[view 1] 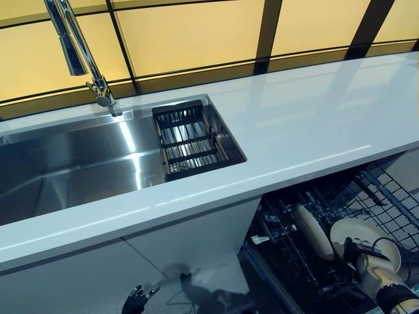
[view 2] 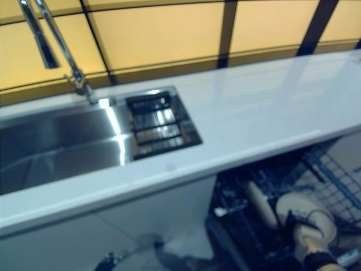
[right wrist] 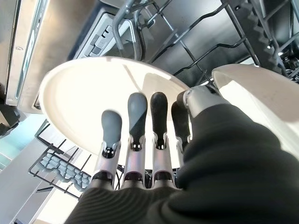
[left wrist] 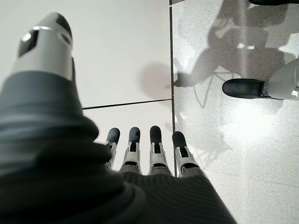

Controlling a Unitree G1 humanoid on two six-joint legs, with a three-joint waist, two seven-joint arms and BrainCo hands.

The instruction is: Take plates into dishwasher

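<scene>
Right hand (right wrist: pixel 140 154): low at the pulled-out dishwasher rack (view 1: pixel 386 196), fingers (right wrist: pixel 137 112) laid nearly straight and side by side against the face of a white plate (right wrist: pixel 79 93), thumb near the rim, so the plate is touched but not held. Plate: standing on edge in the wire rack (seen in the head view as the pale disc (view 1: pixel 357 237) at the hand, lower right). Second white plate (view 1: pixel 313 230): standing upright in the rack just to the left of the touched one; a pale rim (right wrist: pixel 261 88) also shows beside the thumb. Left hand (left wrist: pixel 149 149): hanging low by the white cabinet front (view 1: pixel 190 242), fingers extended and relaxed, holding nothing, touching nothing. Surroundings: white counter (view 1: pixel 314 118), steel sink (view 1: pixel 72 170) with a dark drain basket (view 1: pixel 190 140) inside its right end, tall faucet (view 1: pixel 82 52) behind.
</scene>
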